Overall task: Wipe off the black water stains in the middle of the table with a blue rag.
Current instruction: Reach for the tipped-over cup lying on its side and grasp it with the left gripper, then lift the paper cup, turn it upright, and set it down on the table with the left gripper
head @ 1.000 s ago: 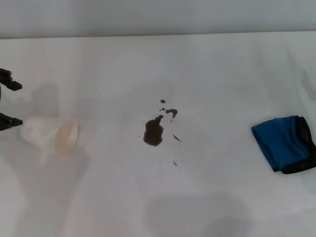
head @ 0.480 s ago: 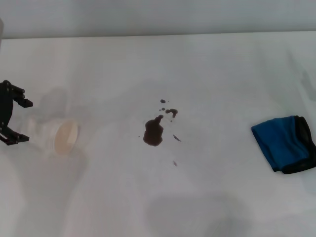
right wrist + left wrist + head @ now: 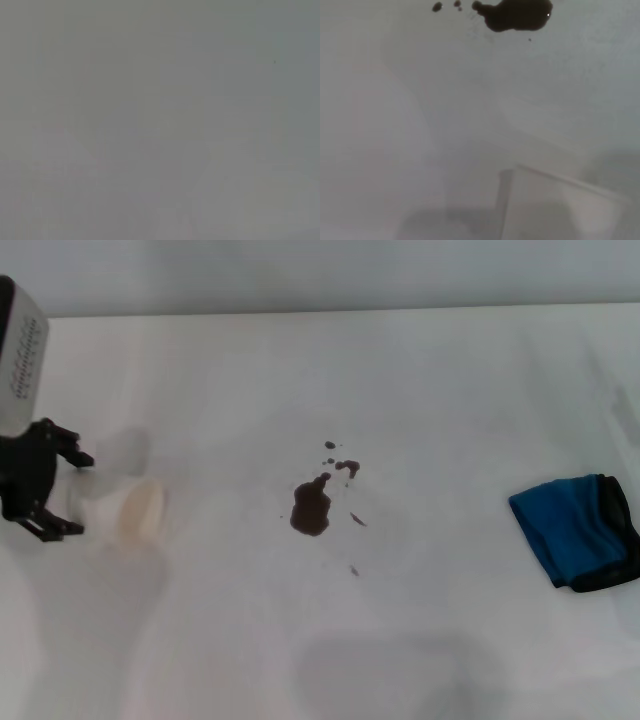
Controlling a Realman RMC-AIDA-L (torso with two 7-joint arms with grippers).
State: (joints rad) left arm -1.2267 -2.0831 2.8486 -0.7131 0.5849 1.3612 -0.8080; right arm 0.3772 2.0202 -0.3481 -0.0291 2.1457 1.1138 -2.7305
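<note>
Head view: left pincer (image 3: 70,495) released at 9 o'clock, beside tipped paper cup (image 3: 125,510). Black water stains (image 3: 311,508) at bench (image 3: 420,390) centre. Blue rag (image 3: 578,530) at 3 o'clock, untouched.

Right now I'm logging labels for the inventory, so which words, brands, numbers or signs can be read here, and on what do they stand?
None can be read.
Left arm housing: rows of small dark marks, too blurred to read.
White paper cup, lying on its side at the left tool: no print visible.
Blue rag: no label visible.
Table and black water stains: no text.
</note>
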